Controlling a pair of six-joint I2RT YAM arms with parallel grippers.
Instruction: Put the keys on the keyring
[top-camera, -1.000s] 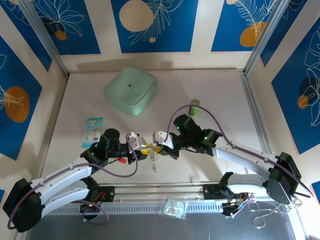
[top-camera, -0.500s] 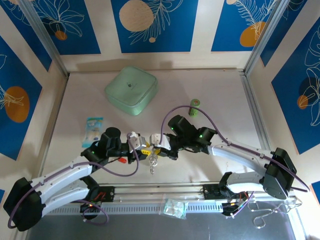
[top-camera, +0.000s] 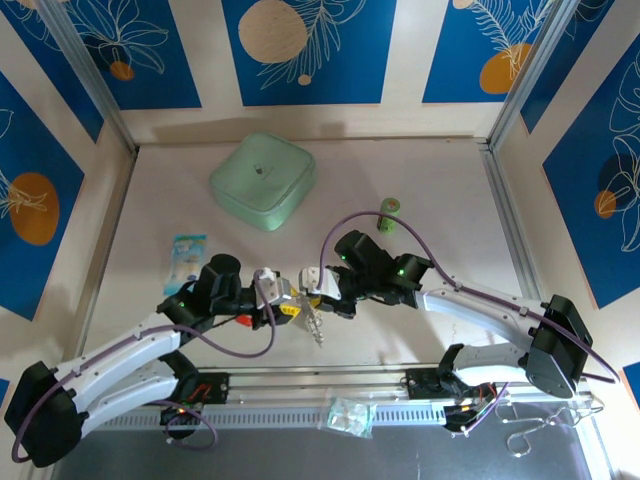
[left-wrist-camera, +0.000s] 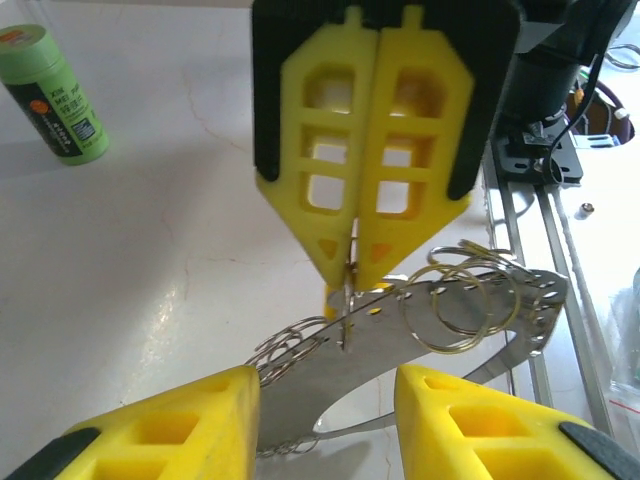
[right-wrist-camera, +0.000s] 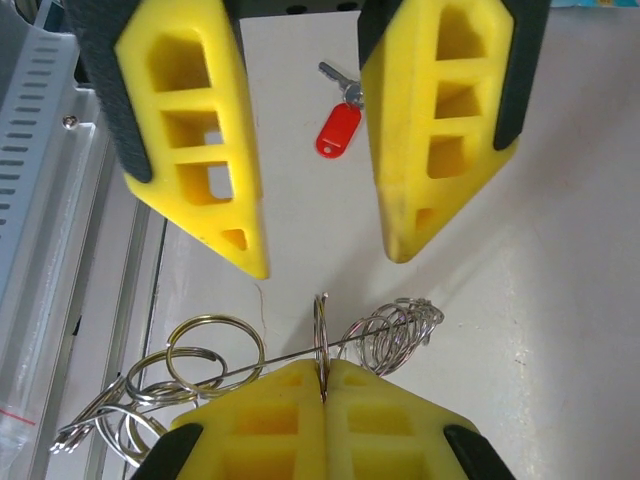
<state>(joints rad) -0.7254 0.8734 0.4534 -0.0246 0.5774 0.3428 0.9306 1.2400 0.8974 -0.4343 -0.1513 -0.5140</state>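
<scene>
Nearest, on the rail along the near edge of the table (top-camera: 440, 180), lies a small clear plastic bag (top-camera: 348, 415). A little way in from that edge, roughly at the middle of its width, the two grippers meet tip to tip above the surface.

The right gripper (left-wrist-camera: 352, 272) has its fingers pressed together, pinching one thin upright ring of the keyring (right-wrist-camera: 398, 330). This is a flat, curved metal plate with silver wire rings hung through holes along its edge, hanging off the pinch point just above the table. The left gripper (right-wrist-camera: 328, 258) faces it with its fingers spread and nothing between their tips, the keyring just beyond them.

The red key (right-wrist-camera: 338, 128) lies flat on the table on its own, beside the left arm and apart from the rings. A sliver of yellow shows below the right fingertips in the left wrist view, and I cannot tell whether it is the yellow key or part of a finger.

Further in, a blue packet (top-camera: 187, 258) sits toward the left edge and a green labelled cylinder (top-camera: 388, 215) toward the right. The pale green square lid (top-camera: 262, 180) lies nearer the far edge.

As I judge it, the ring is held ready, but the red key at least is not threaded. It has yet to be picked up and worked on, so most of the job is left.
</scene>
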